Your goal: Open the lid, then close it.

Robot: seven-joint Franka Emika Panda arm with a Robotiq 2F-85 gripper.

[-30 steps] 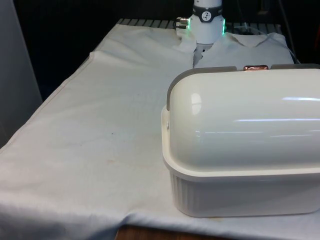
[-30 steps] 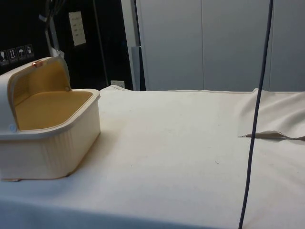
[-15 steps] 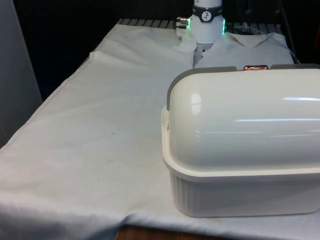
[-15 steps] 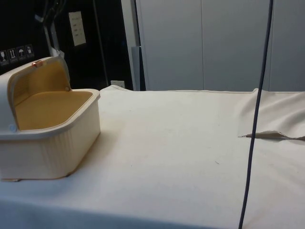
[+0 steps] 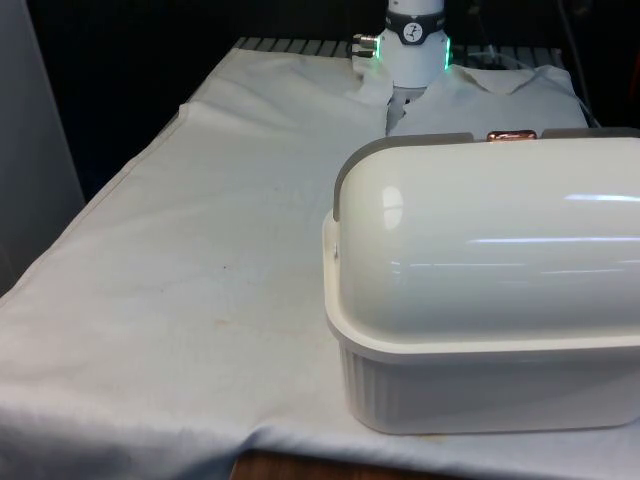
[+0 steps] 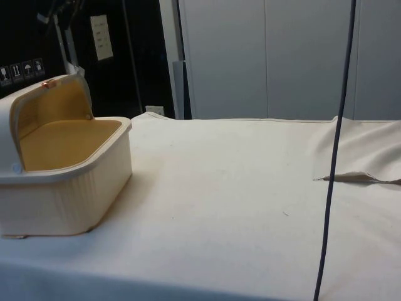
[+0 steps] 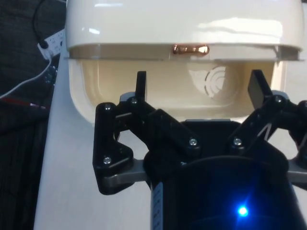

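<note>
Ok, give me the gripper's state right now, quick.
Gripper: open and holding nothing, its fingers spread in front of the bread box, whose lid is up.

In the front view the bread box (image 5: 480, 300) turns its rounded lid (image 5: 490, 240) to the camera, so its opening and inside are hidden, and its right part is cut off by the picture's edge. Only the copper handle (image 5: 511, 134) peeks over the lid's top. In the side view the bread box (image 6: 62, 182) runs past the left edge, so its back is cut off. In the wrist view the end effector (image 7: 199, 86) covers the box's front wall and part of its floor.
</note>
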